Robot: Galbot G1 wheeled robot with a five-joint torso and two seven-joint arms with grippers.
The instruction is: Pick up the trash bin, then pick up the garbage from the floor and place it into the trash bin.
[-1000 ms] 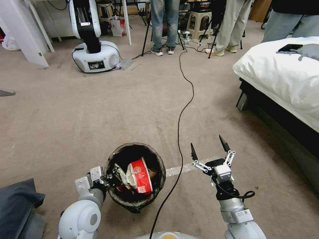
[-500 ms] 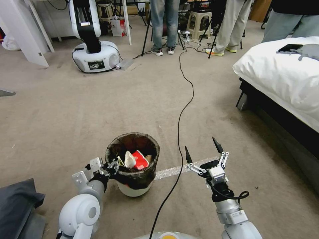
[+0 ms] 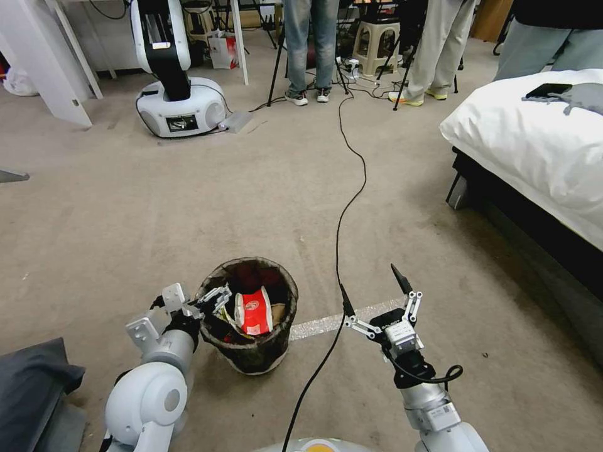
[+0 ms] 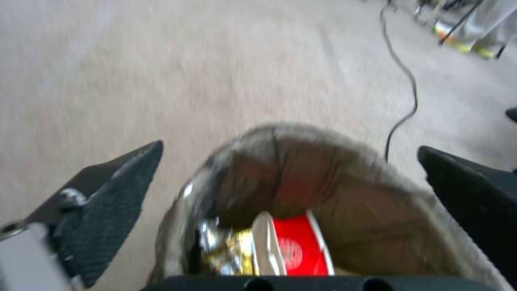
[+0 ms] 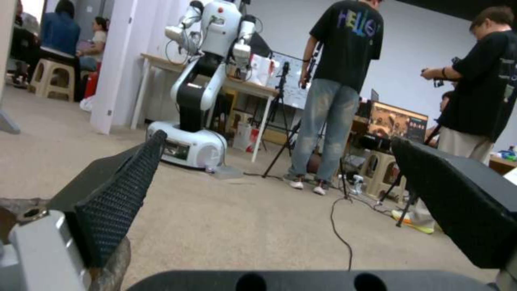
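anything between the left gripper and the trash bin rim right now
Nothing visible does. The left gripper is right at the near-left rim of the trash bin, its fingers spread apart beside the bag-lined edge.

I'm seeing the trash bin [image 3: 251,351] showing a dark brown-black bag over its rim, with only a sliver of white plastic peeking at the base. Inside it, a crushed cup [image 3: 254,312] is showing red with white print, and beside it something is glinting silver and gold in the left wrist view. The left gripper [image 3: 210,300] is looking pale grey-white with black fingers [image 4: 110,202] in a fine woven pattern. The right gripper [image 3: 372,290] is wearing black tips on white links. The carpet [image 3: 188,207] is reading beige, crossed by a black cable [image 3: 342,220] and a silvery tape strip [image 3: 314,326]
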